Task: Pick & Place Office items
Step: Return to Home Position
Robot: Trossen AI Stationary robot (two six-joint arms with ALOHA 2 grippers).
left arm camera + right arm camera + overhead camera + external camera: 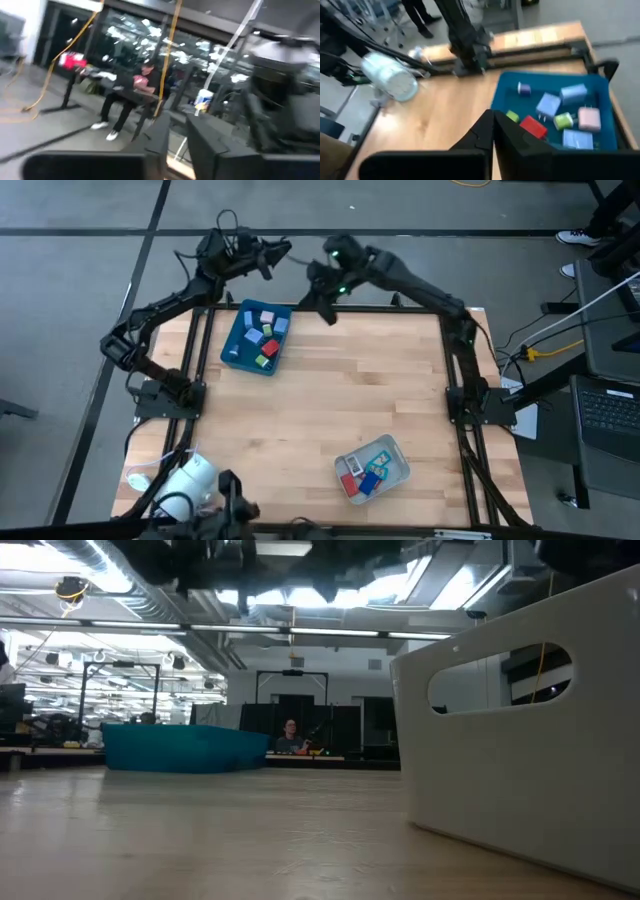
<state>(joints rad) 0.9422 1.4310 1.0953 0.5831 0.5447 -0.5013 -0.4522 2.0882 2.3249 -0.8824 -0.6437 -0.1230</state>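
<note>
Two trays on the wooden table (330, 395), seen from above: teal tray (232, 352) near the far left corner, grey tray (398, 452) near the front edge, right of centre. The office items (262, 338) are split between them. Small blocks in light blue, pink, red and green lie in the teal tray, and red and blue pieces in the grey one. None lie loose on the table. Left gripper (282, 252) is raised beyond the far edge, clear of the table. Right gripper (325, 315) hangs above the far edge, just beside the teal tray's right corner, touching nothing. A white cylinder (190, 480) sits at the front left corner.

Low view: teal tray (185, 748) far off to the left, grey tray (520, 730) close up at right. A person (290, 736) is seated in the room behind.

Left wrist view: heavily blurred. The left gripper (177, 120) points out into the room, toward a seated person (135, 95). Cannot tell whether it is open or closed; nothing visible in it.

Right wrist view: right gripper (493, 114) has its fingers (520, 145) pressed together, empty, above the table at the near rim of the teal tray (550, 77). Inside are a red block (533, 126), two green pieces, a pink block (590, 119) and several light blue blocks.
</note>
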